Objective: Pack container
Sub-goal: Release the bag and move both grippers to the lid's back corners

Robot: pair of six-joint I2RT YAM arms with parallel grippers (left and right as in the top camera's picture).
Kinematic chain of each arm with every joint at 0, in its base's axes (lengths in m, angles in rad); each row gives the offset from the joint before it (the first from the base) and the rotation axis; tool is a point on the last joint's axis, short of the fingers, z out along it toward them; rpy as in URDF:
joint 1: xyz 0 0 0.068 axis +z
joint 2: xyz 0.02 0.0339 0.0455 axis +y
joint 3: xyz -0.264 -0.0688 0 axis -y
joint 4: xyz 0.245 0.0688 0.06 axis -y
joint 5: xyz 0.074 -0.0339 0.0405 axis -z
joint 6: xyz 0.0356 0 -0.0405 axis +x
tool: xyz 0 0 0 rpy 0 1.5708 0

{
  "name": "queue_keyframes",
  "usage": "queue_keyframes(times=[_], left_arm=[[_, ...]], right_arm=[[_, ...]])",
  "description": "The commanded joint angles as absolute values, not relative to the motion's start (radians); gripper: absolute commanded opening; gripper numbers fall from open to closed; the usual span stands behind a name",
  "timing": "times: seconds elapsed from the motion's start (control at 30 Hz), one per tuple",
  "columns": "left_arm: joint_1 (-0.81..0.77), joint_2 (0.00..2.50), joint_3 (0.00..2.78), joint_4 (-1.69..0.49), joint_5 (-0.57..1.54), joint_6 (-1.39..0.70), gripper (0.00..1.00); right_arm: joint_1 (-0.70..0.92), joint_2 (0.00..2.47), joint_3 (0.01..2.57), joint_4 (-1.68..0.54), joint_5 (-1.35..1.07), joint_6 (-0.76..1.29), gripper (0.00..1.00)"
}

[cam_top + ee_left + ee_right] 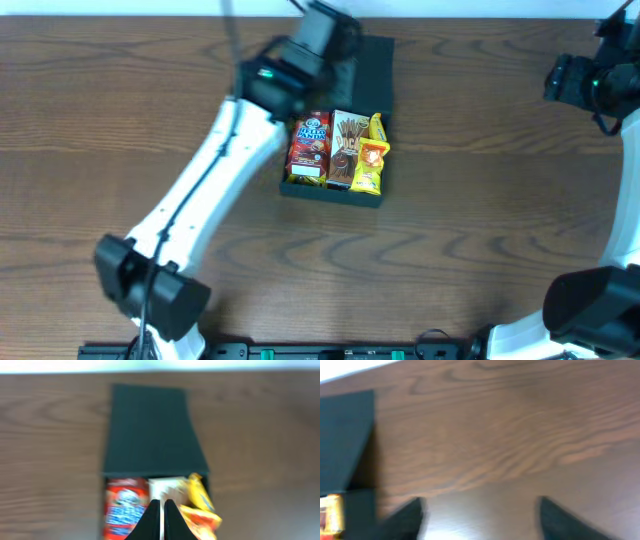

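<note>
- From overhead, we saw the container (330, 193) sitting on the far half of the tabletop (480, 200). Its lid flap (375, 70) lay open toward the far edge. At least four snacks were inside: a red packet (310, 150), a brown biscuit-stick box (345, 150) and two yellow packets (370, 155).
- The left arm (200, 195) stretched diagonally across the wood, and its wrist covered part of the lid flap. In that view we could not make out its fingers.
- The left wrist camera showed what the overhead view hid. The left pincer (161, 520) had its fingers pressed together, gripping nothing, with its tips over the open lid flap. The picture was blurred.
- The right arm (590, 80) stood at the far right edge, well apart from the container, and overhead told us nothing of its fingers.
- The right wrist camera showed the right pincer (480, 520) spread wide above bare wood. A dark corner of the container sat at the left of that frame.
- The tabletop was dark brown with a plain wood grain. Of the room, we saw only a pale strip (160, 365) beyond the far edge.
</note>
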State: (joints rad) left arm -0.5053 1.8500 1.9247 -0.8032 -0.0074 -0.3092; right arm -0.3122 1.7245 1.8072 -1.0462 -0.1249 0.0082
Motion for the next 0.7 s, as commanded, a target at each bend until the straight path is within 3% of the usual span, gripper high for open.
queue_keyframes(times=[0.0, 0.1, 0.33, 0.67], left_arm=[[-0.402, 1.896, 1.910, -0.810, -0.020, -0.296, 0.06], [-0.300, 1.922, 1.905, -0.803, 0.033, -0.296, 0.06], [-0.125, 2.084, 1.905, -0.718, 0.369, -0.295, 0.06], [-0.117, 2.252, 1.905, -0.649, 0.491, -0.364, 0.06]], right_arm=[[-0.317, 1.775, 1.831, -1.043, -0.290, 0.006, 0.35], [-0.305, 1.842, 1.831, -1.035, -0.423, 0.006, 0.02], [-0.215, 2.012, 1.831, -0.906, -0.646, 0.039, 0.01], [-0.096, 2.215, 1.831, -0.791, -0.715, 0.177, 0.02]])
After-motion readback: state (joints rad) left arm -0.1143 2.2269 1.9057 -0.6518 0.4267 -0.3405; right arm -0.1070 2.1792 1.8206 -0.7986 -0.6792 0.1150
